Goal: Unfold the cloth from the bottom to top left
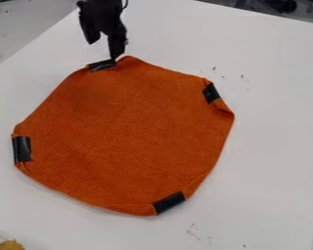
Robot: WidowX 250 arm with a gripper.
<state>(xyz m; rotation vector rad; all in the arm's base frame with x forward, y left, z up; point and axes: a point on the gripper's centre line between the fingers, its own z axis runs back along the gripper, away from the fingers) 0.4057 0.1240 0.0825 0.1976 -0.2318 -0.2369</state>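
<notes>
Well apart from my jaws, lower left, sits a yellowish object (12, 245); my gripper (103, 50) hangs, jaws parted, by the rim of the orange cloth (123, 136) (four black strips (167, 202) mark it), spread below them on the white desk (273, 146).

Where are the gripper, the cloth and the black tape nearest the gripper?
Gripper (103, 51): camera view, midway between the fingertips.
Cloth (123, 139): camera view, middle of its surface.
Black tape (101, 65): camera view, middle of the strip.

Orange cloth (126, 132) on white table (277, 161), black patches (21, 149) along its edge, gripper (103, 51) near its top, jaws apart
</notes>
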